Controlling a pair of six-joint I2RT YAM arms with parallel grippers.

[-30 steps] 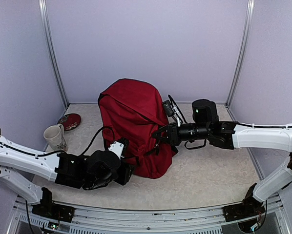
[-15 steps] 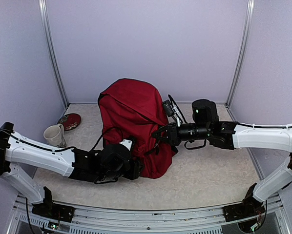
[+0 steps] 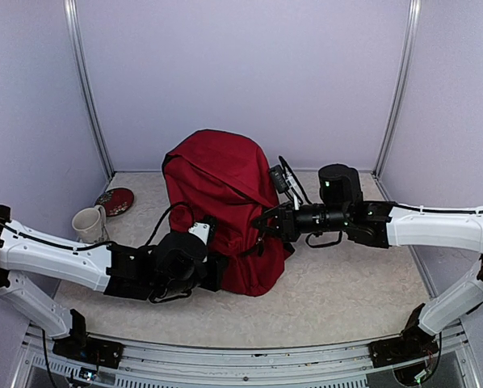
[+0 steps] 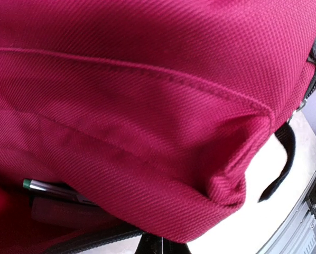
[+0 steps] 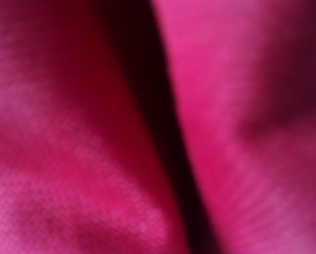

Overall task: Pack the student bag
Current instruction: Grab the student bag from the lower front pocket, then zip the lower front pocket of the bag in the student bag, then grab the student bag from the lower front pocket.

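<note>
backpack upright on bench | left tool clenched at its base | right tool clenched at its side, hold unclear

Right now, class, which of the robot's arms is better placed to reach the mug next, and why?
Left, probably. The mug stands close beside the left arm. The right gripper is against the student bag's other side, with the bag between it and the mug.
</note>
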